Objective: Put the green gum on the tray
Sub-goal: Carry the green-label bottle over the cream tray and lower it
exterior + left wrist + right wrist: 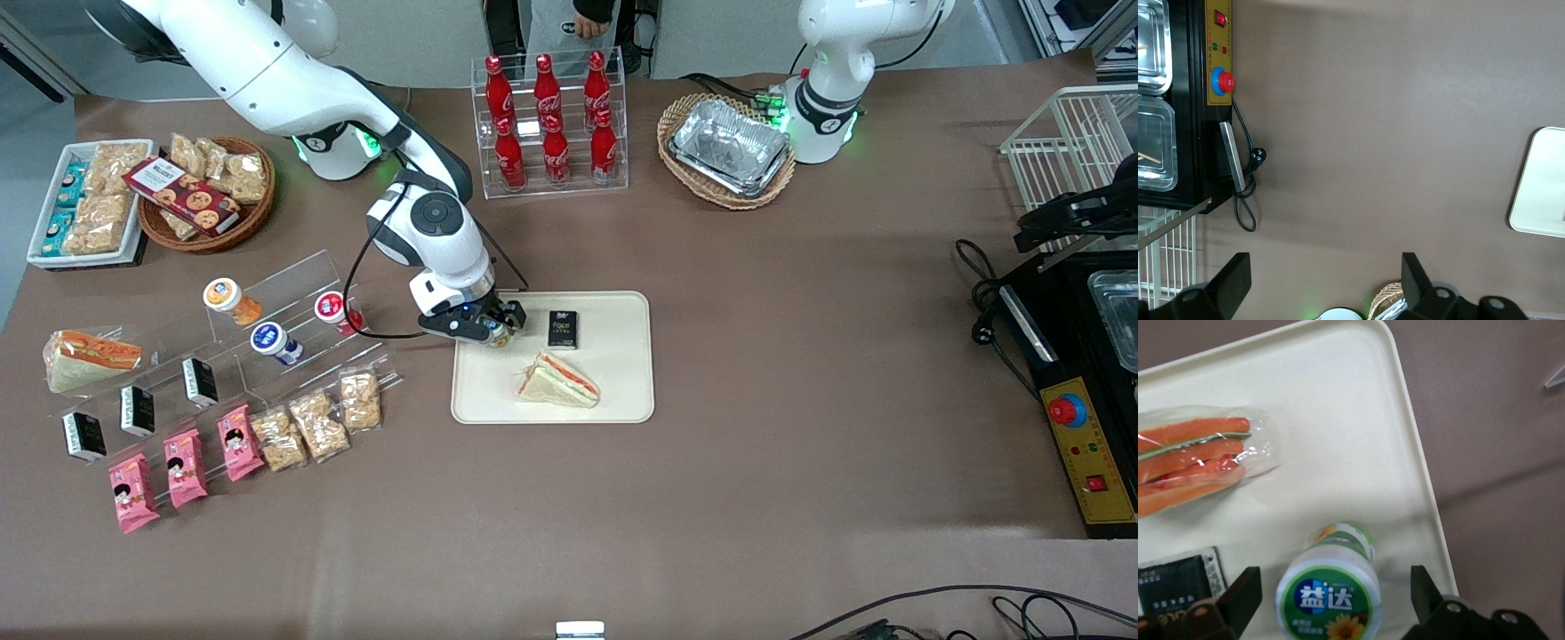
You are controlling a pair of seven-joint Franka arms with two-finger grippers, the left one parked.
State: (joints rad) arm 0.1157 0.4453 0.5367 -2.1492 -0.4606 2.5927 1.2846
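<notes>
The green gum (1329, 587) is a small bottle with a white-rimmed green lid. It stands upright on the cream tray (1338, 420) close to the tray's corner. My right gripper (1331, 597) is open, one finger on each side of the bottle with a gap to each. In the front view the gripper (498, 331) hangs over the corner of the tray (622, 382) at the working arm's end, and only a sliver of the gum (500, 337) shows under it. The tray's edge also shows in the left wrist view (1545, 187).
A wrapped sandwich (558, 380) and a black pack (563, 329) lie on the tray. An acrylic stand beside the tray holds orange- (222, 295), blue- (268, 339) and red-lidded (331, 308) bottles. A cola rack (551, 124) and a foil-tray basket (727, 149) stand farther from the camera.
</notes>
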